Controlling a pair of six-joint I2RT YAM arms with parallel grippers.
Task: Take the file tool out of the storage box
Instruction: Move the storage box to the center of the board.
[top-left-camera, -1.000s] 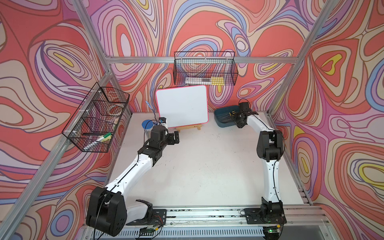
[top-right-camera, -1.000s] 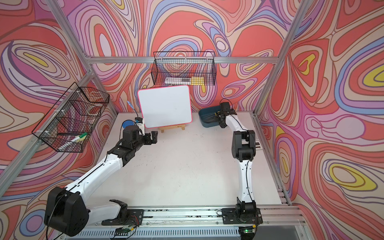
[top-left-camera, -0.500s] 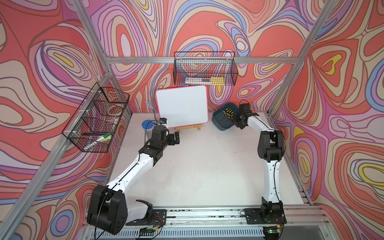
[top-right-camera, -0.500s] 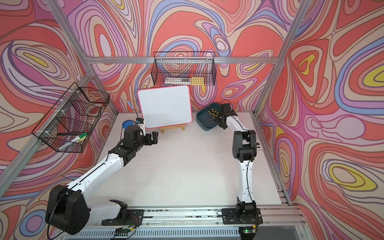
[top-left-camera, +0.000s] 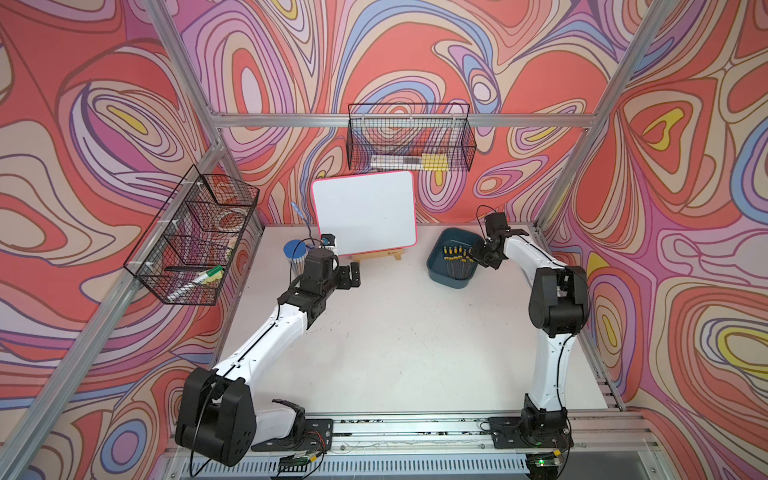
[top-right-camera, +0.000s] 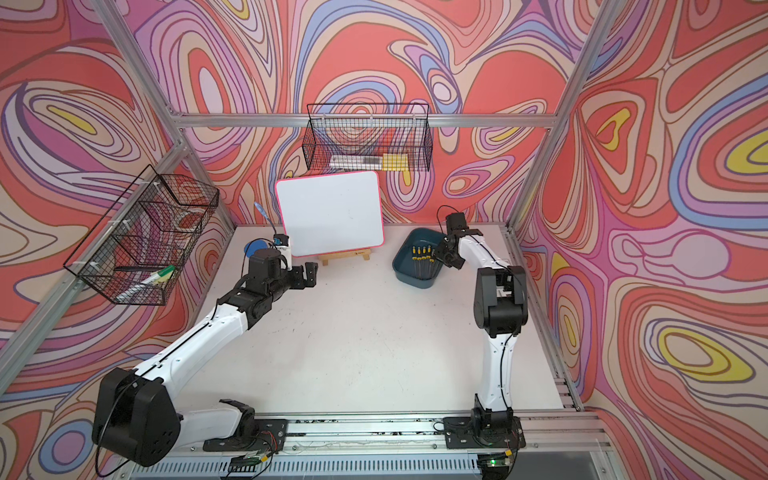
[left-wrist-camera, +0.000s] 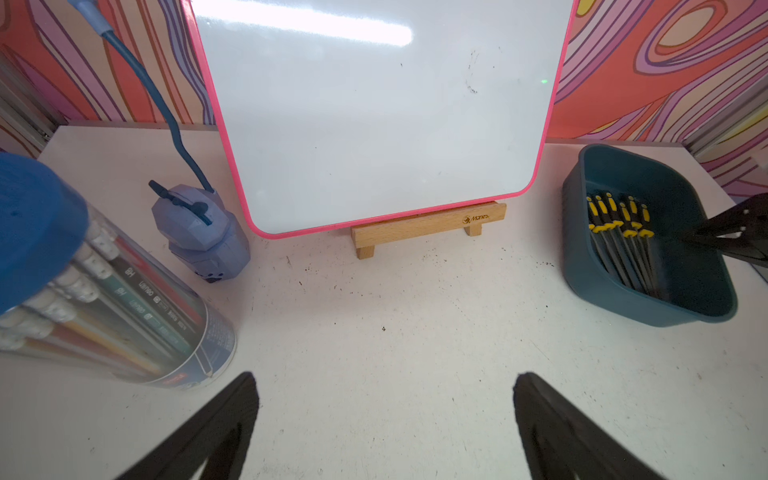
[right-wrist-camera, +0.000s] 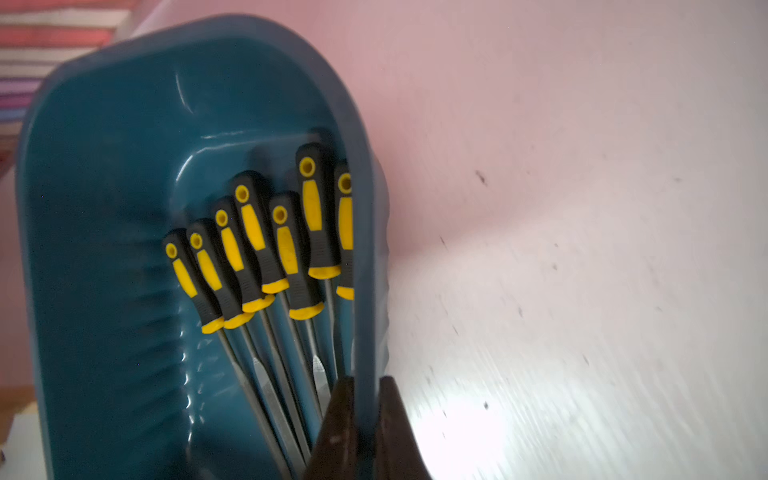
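The storage box (top-left-camera: 457, 237) sits on the white table (top-left-camera: 395, 332), right of the middle in both top views, near the whiteboard (top-left-camera: 365, 218). The file tools (right-wrist-camera: 249, 232) lie inside it, side by side, with yellow and black handles. The right gripper (right-wrist-camera: 365, 384) pinches the box's side wall, one finger inside and one outside. The left gripper (left-wrist-camera: 384, 378) is spread wide over bare table, left of the middle.

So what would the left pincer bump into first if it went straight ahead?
Probably the wooden easel under the whiteboard; the left pincer points that way, though depth is hard to judge.
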